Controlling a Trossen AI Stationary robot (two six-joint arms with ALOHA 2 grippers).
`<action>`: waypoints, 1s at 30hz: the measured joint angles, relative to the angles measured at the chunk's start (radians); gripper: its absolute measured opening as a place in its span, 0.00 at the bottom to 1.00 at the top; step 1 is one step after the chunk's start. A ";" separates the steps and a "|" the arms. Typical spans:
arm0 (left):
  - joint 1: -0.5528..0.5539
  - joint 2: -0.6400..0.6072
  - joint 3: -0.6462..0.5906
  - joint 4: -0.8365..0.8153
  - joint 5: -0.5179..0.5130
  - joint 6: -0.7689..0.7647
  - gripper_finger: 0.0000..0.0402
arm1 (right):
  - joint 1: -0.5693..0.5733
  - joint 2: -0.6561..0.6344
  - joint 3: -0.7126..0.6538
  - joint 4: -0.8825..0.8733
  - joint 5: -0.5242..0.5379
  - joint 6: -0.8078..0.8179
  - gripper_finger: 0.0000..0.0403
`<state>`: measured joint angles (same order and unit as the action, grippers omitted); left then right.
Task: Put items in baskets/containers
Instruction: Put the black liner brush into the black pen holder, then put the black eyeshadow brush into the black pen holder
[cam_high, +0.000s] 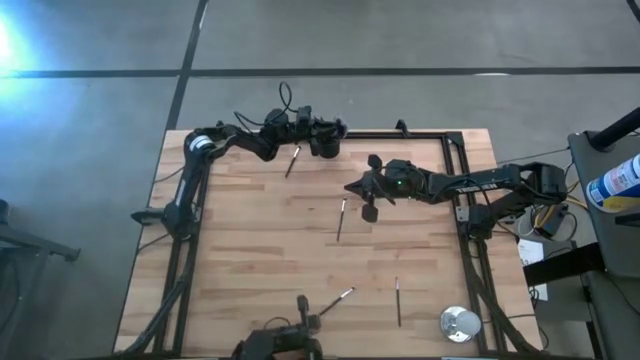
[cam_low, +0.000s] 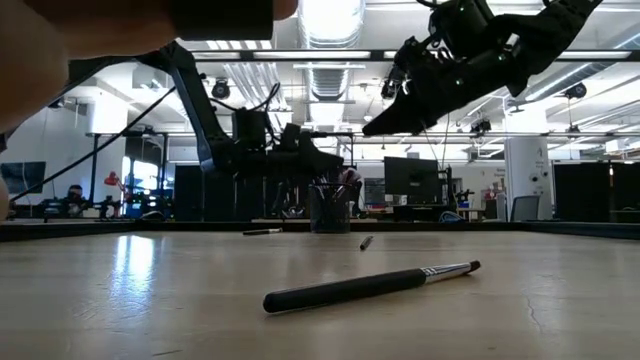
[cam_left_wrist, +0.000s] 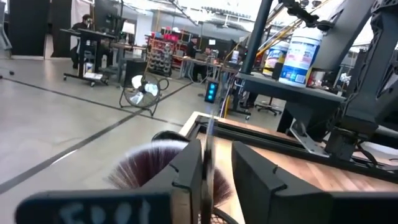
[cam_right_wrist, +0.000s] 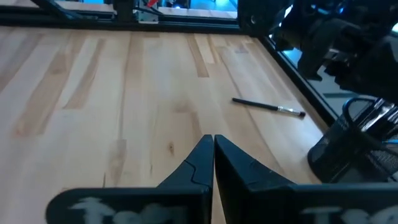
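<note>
The black mesh cup (cam_high: 325, 147) stands near the table's far edge and holds several brushes (cam_low: 328, 192), among them a fan brush (cam_left_wrist: 149, 165). My left gripper (cam_left_wrist: 217, 162) hovers open right above the cup, with a thin brush handle (cam_left_wrist: 209, 140) upright between its fingers. My right gripper (cam_right_wrist: 214, 140) is shut on nothing, raised above the middle of the table (cam_high: 350, 187). Loose brushes lie flat on the wood: one by the cup (cam_high: 292, 160), one mid-table (cam_high: 341, 218), two toward the near edge (cam_high: 335, 300) (cam_high: 397, 300). My left gripper comes in level from the left over the cup. The thin handle (cam_left_wrist: 210, 155) stands along the inner side of one finger (cam_left_wrist: 189, 174); the other finger (cam_left_wrist: 261, 180) is clear of it. Whether the finger touches the handle cannot be told.
A round silver disc (cam_high: 460, 322) lies at the near right corner. A dark metal frame (cam_high: 455, 160) borders the table's far and right sides. Bare wood spreads across the table's left half (cam_high: 230, 250). Beyond the table, a fan and desks show on the room floor.
</note>
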<state>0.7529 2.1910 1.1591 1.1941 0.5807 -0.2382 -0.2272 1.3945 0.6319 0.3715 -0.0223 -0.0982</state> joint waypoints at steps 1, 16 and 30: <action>0.001 -0.001 0.000 -0.004 -0.003 0.000 0.21 | 0.000 0.000 0.000 -0.002 0.000 0.015 0.02; -0.002 -0.296 -0.040 -0.425 -0.007 0.197 0.09 | 0.012 -0.006 0.000 -0.067 0.051 0.147 0.02; -0.223 -0.580 -0.617 -0.078 -0.279 0.238 0.00 | 0.311 -0.025 -0.058 -0.367 0.324 0.736 0.02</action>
<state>0.5296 1.6107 0.5416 1.1164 0.3017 0.0002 0.0840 1.3695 0.5739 0.0048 0.3017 0.6382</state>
